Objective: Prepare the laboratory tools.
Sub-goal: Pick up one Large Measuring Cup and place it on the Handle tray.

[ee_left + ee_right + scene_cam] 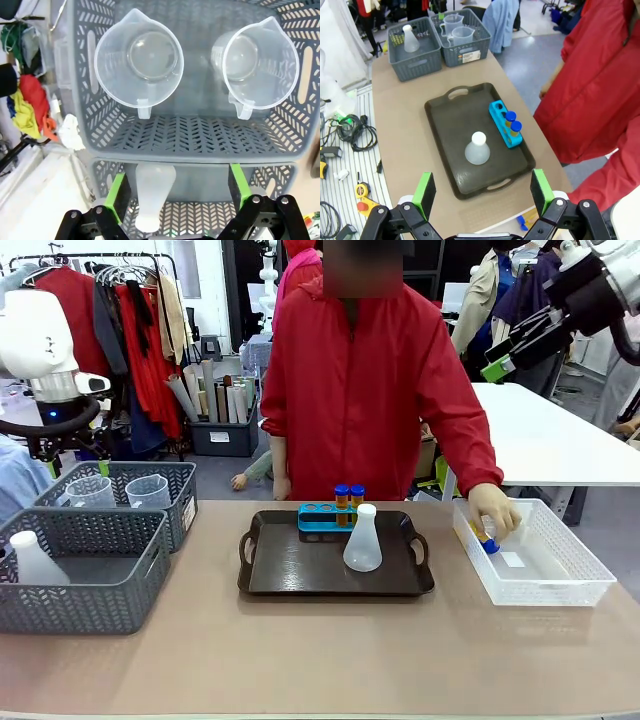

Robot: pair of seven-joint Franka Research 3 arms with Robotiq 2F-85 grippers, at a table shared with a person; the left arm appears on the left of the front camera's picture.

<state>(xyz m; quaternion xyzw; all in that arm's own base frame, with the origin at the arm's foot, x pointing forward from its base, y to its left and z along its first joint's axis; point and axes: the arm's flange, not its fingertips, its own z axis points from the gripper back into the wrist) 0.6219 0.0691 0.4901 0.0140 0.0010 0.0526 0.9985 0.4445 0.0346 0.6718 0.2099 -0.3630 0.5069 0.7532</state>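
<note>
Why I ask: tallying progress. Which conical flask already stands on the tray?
The flask upright on the dark tray, beside the blue tube rack; the other flask is in the near grey basket.

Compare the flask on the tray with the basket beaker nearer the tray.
The flask is conical with a narrow neck; the beaker is a wide open cup with spout and handle. The flask is milky white; the beaker is clear. The flask stands on the dark tray; the beaker sits in a grey basket. Both stand upright.
</note>
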